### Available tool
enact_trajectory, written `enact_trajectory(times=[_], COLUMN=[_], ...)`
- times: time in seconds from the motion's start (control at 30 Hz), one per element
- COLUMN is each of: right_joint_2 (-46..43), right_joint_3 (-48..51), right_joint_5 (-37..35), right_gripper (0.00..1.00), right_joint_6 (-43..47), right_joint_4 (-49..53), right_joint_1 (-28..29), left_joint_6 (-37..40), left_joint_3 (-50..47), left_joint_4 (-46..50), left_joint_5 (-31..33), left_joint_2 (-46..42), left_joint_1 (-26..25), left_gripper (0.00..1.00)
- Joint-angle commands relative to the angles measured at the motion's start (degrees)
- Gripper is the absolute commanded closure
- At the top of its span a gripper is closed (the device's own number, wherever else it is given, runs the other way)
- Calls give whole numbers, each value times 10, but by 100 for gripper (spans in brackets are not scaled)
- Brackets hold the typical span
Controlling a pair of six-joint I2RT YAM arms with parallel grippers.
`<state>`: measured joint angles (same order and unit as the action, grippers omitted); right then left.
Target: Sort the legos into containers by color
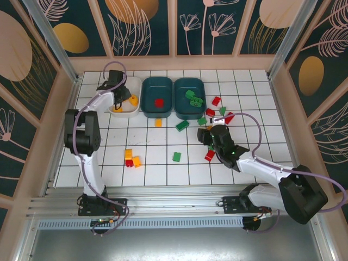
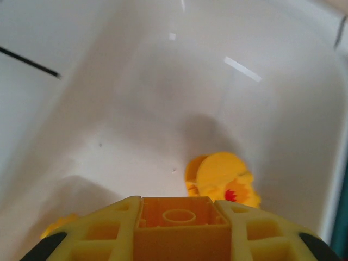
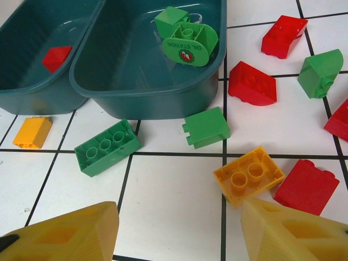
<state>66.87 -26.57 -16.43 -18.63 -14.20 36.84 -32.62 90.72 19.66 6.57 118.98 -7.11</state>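
White-tiled desk [image 1: 163, 168], sorting barely begun. Left fingers [image 2: 103, 234] pinch an orange-yellow lego [image 2: 176, 231] over the white tray [image 1: 135, 86] at 11 o'clock. Right fingers [image 3: 70, 234] gape empty above a yellow lego [image 3: 247, 175]. Teal trays [image 1: 149, 87] hold one red, few green; most legos lie loose, 3 to 7 o'clock.

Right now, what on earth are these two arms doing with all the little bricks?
They are sorting toy bricks into trays by color. The left gripper holds an orange-yellow brick over the white tray, where another yellow piece lies. The right gripper hovers open above loose bricks on the tiles. One teal tray holds a red brick, the other tray green pieces.
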Motion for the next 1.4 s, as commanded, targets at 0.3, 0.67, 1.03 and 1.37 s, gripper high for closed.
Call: enact_trajectory(times=[0.3,0.67,1.03,1.37], right_joint_2=[-11,12,37,27], right_joint_3=[8,1,-6,-4], right_joint_5=[-2,-7,-10,-21], right_gripper=[37,37,37,37], right_joint_6=[-6,-5,-4,-2], right_joint_4=[-25,-30,-34,-29], right_joint_1=[3,14,23,25], left_joint_6=[0,-80,-95,-92], left_joint_3=[-95,-532,-592,-588], left_joint_4=[-27,-62,-31,-14], left_joint_5=[-54,6,73,91], left_joint_2=[-182,-476,-523,-462], left_joint_1=[-4,-173,-223,-224], left_gripper=[4,14,17,35])
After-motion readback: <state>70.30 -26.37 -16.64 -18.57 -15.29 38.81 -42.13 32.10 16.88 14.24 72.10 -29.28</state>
